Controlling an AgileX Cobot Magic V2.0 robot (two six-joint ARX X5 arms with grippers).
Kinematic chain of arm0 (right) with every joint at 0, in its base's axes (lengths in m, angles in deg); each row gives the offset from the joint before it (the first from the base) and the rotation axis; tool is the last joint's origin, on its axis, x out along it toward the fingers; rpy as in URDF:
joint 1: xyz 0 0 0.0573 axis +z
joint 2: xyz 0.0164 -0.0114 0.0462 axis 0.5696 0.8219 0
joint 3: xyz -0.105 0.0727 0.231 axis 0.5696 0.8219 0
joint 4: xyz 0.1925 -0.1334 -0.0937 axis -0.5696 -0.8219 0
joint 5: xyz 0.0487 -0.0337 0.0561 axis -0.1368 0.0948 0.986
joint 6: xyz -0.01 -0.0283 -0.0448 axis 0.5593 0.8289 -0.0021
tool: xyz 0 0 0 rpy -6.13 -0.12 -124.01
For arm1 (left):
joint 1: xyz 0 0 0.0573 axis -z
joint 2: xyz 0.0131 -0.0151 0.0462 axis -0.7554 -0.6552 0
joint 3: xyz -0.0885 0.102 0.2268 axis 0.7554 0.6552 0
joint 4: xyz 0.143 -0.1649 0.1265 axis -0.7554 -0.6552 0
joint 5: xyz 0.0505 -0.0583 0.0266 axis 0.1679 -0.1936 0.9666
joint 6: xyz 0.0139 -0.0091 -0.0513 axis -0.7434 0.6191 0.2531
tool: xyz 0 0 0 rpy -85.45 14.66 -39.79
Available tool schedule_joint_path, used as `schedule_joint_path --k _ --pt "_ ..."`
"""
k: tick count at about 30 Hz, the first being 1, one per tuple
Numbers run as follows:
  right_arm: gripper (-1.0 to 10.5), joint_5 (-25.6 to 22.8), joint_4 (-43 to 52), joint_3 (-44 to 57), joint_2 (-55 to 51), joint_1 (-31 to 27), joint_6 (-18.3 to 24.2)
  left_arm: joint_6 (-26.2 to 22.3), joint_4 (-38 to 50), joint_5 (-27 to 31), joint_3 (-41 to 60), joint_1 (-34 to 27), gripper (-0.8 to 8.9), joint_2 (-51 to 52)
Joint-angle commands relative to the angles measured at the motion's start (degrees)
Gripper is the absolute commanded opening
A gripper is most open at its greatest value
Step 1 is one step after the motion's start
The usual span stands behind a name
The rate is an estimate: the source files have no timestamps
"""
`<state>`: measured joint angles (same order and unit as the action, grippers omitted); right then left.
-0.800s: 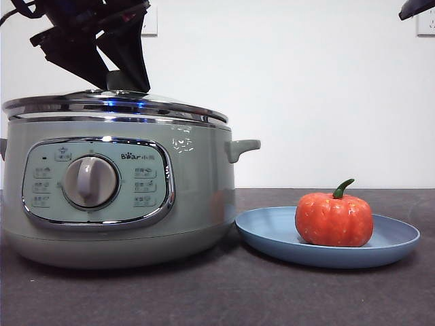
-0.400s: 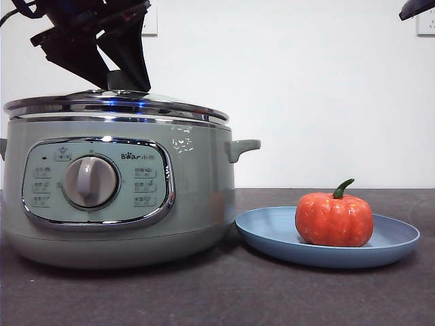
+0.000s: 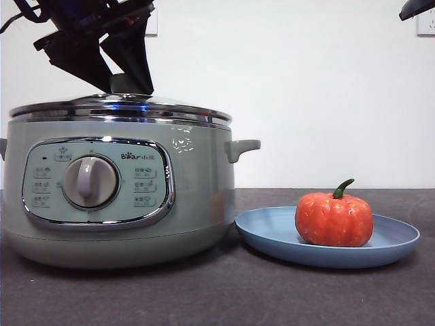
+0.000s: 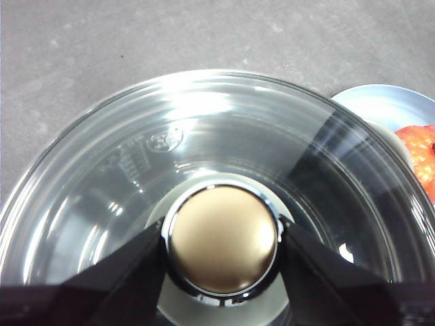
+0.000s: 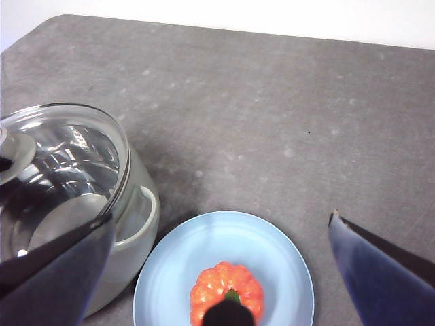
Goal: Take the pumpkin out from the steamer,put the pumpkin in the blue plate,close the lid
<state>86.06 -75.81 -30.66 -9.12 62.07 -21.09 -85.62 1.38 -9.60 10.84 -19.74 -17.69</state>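
Note:
The orange pumpkin (image 3: 334, 219) with its green stem sits upright in the blue plate (image 3: 272, 234), to the right of the sage-green steamer (image 3: 197, 190). The glass lid (image 3: 170, 109) lies level on the steamer's rim. My left gripper (image 3: 126, 85) comes down from the top left and is shut on the lid's knob. The left wrist view shows the knob (image 4: 223, 238) between the two black jaws. My right gripper (image 5: 221, 219) hangs open high above the plate (image 5: 177, 272) and pumpkin (image 5: 226, 291). In the front view it is only a black tip (image 3: 416, 8).
The dark grey table (image 3: 217, 299) runs in front of the pot and plate. A white wall with outlets (image 3: 149, 20) stands behind. The steamer's side handle (image 3: 243, 147) points toward the plate, close to its rim.
The lid has shifted slightly right and settled level on the steamer's rim. The left gripper moved a little right with it. Pumpkin, plate and right arm have not moved.

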Motion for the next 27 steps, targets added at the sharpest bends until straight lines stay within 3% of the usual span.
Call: schedule_joint_path --k 1,21,22,25,27 --pt "6.0 -0.2 0.1 0.5 0.0 0.0 -0.6 0.5 0.0 0.2 -0.1 0.0 -0.09 0.1" --pt "6.0 -0.2 0.1 0.5 0.0 0.0 -0.6 -2.9 -2.2 0.5 -0.1 0.8 0.14 -2.7" --pt "6.0 -0.2 0.1 0.5 0.0 0.0 -0.6 -2.9 -2.2 0.3 -0.1 0.8 0.7 -2.7" --pt "6.0 -0.2 0.1 0.5 0.0 0.0 -0.6 -2.6 -2.2 0.2 -0.1 0.8 3.54 -2.7" --pt "6.0 -0.2 0.1 0.5 0.0 0.0 -0.6 -2.4 -2.0 0.2 -0.1 0.8 4.17 -2.7"
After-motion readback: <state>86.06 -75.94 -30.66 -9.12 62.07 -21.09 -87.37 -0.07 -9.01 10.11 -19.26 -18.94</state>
